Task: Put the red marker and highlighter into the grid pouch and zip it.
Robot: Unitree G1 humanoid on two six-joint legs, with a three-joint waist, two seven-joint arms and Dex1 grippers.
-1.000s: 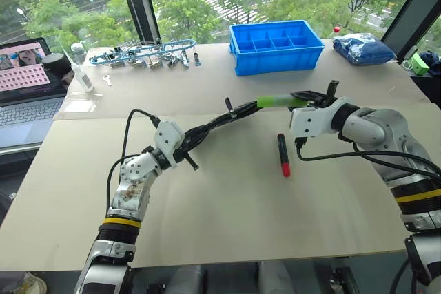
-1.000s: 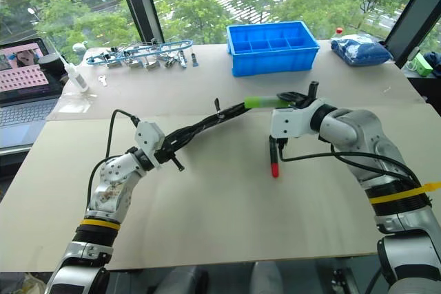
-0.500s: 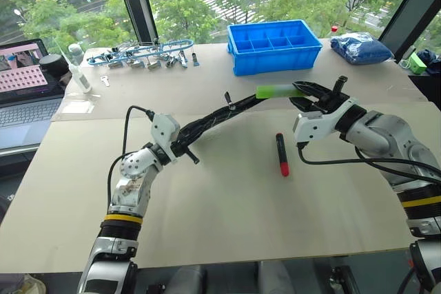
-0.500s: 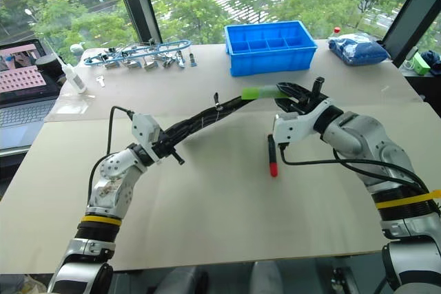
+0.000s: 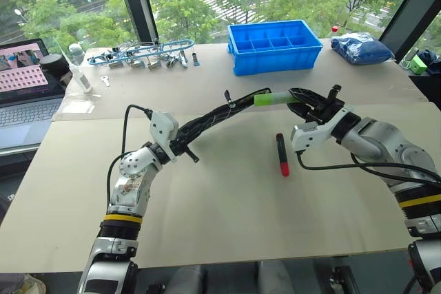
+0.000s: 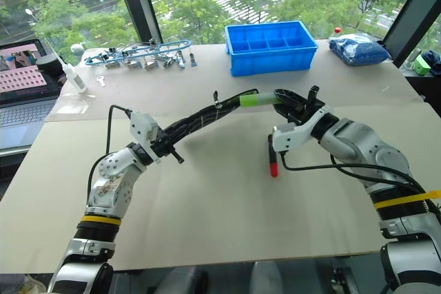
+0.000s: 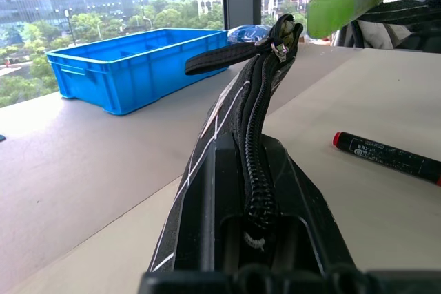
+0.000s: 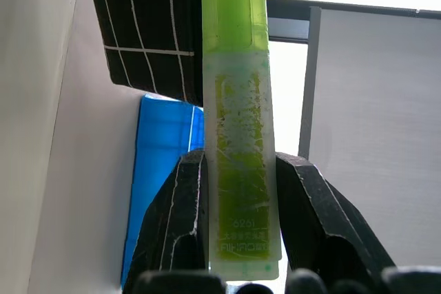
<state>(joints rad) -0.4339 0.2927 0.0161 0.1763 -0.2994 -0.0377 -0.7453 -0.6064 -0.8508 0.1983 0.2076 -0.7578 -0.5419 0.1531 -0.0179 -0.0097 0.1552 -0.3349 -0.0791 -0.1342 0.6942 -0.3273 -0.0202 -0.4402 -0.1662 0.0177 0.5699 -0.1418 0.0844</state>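
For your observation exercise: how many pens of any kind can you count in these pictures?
2. The highlighter is held in the right pincer at the end of the grid pouch; the red marker lies on the table. More may be hidden inside the pouch.

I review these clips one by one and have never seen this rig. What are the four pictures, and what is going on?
A two-armed robot stands at a table. Two pictures come from its head; the other two look along each wrist. The left tool, shut, holds up the grid pouch. The right tool grips the highlighter, its cap at the pouch's raised end. The red marker lies on the table. Behind sit a blue bin, a laptop and metal clips.
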